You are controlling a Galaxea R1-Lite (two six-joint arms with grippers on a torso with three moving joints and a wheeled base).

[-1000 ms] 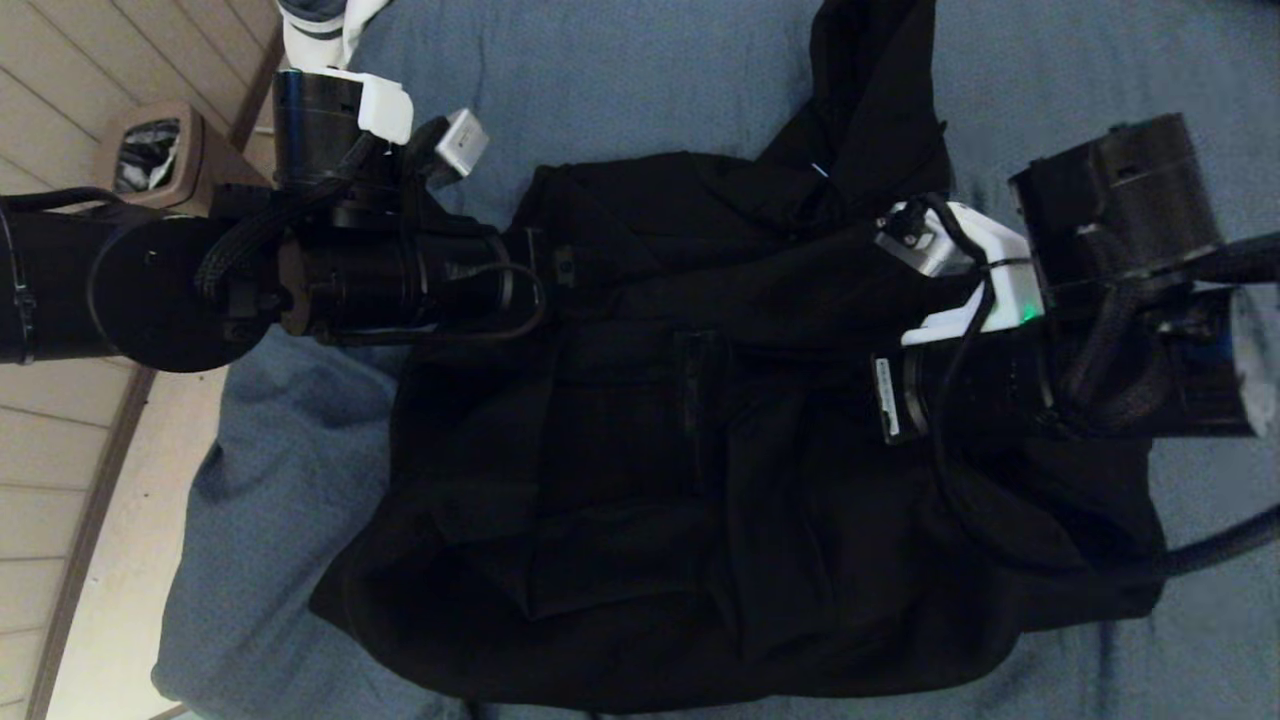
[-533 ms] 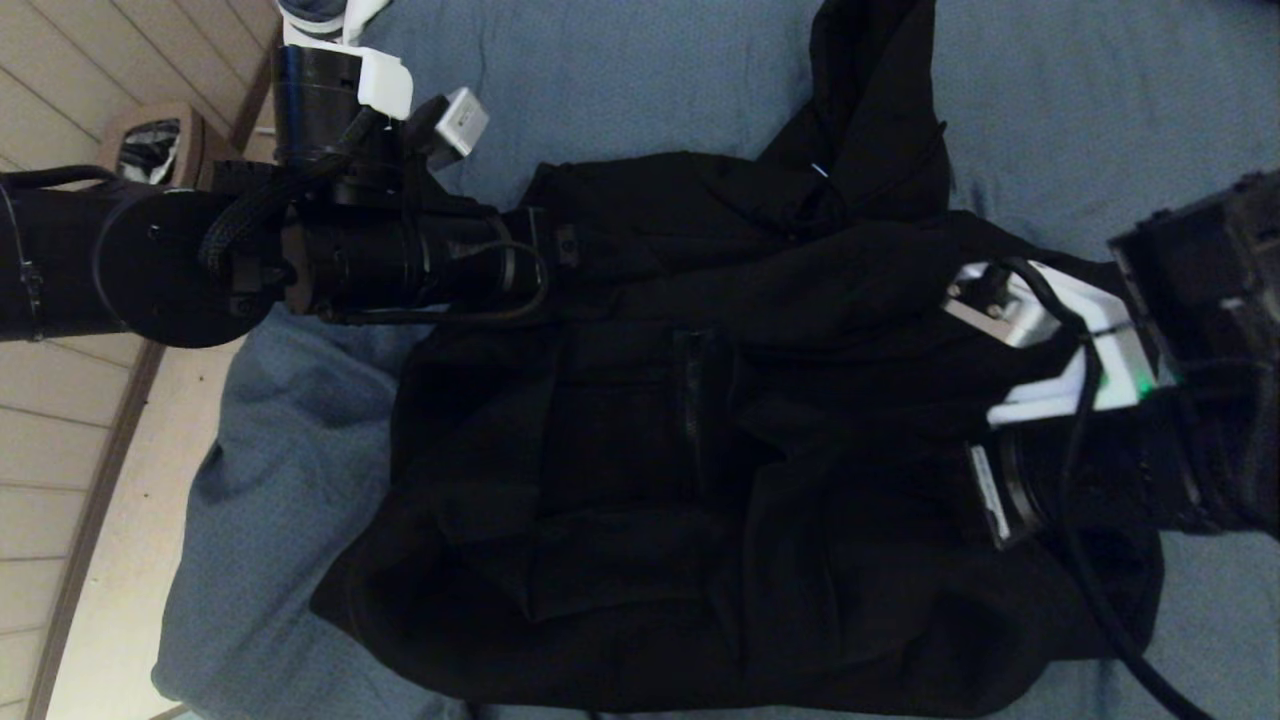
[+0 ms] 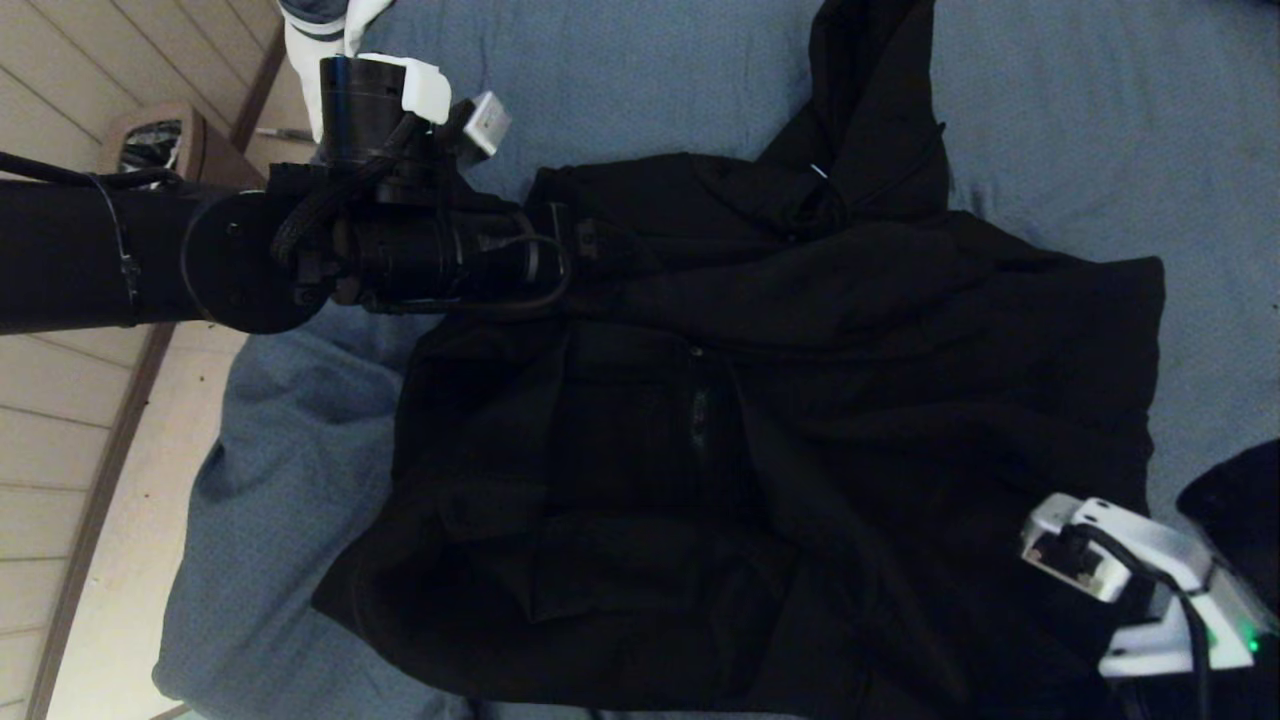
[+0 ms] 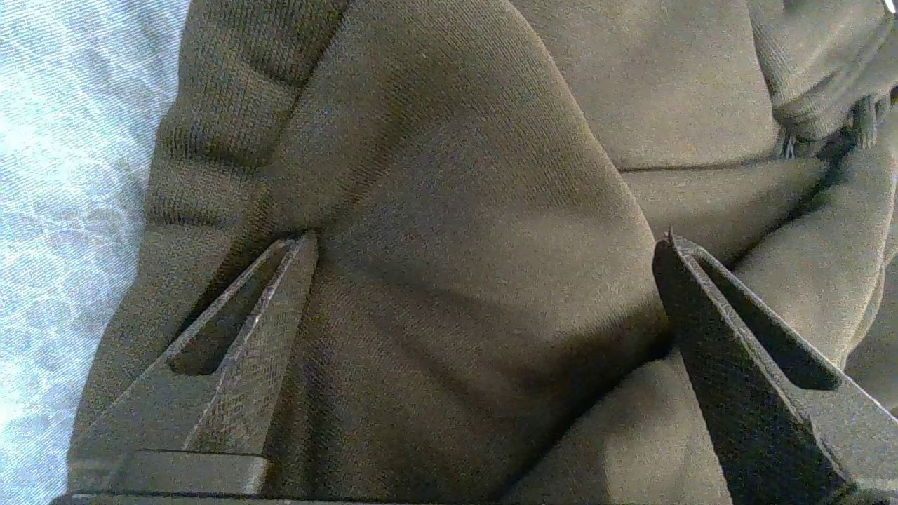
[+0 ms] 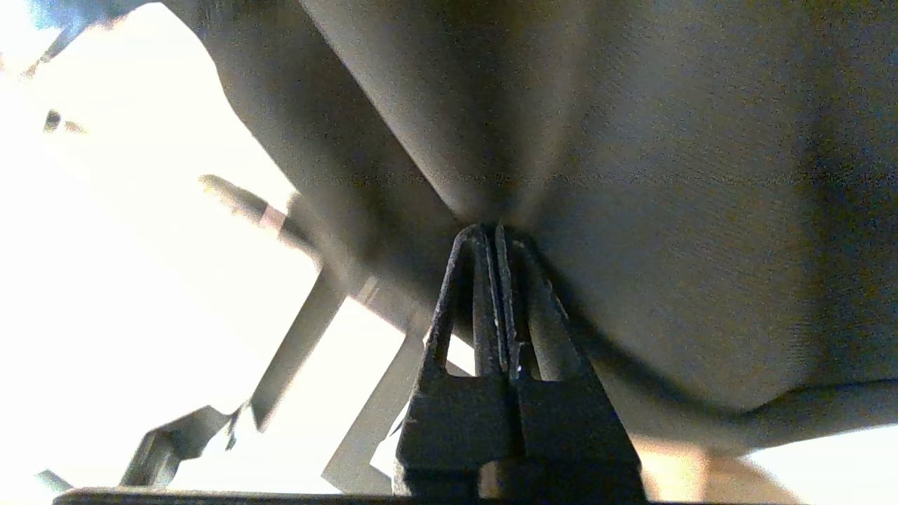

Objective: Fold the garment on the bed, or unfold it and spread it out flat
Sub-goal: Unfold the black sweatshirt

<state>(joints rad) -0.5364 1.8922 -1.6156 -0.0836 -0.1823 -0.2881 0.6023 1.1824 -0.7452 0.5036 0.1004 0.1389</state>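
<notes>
The black garment [image 3: 760,420] lies across the blue-grey bed [image 3: 620,90], its hood [image 3: 870,110] pointing toward the far side. My left gripper [image 3: 580,245] is at the garment's far left edge. In the left wrist view this gripper [image 4: 487,237] is open, with both fingers [image 4: 266,315] resting on a bulge of cloth [image 4: 456,175] between them. My right wrist [image 3: 1130,580] is low at the near right corner. In the right wrist view the right gripper [image 5: 494,228] is shut on a pinch of the garment [image 5: 666,175], which hangs taut above it.
The bed's left edge [image 3: 200,520] drops to a pale wooden floor [image 3: 60,480]. A brown bin [image 3: 150,150] stands on the floor at the far left. A white and navy duvet [image 3: 320,20] shows at the far left corner of the bed.
My right arm swung from the middle of the garment's right side down to the near right corner, drawing the garment's right side out wider. The left arm crept slightly right along the garment's edge.
</notes>
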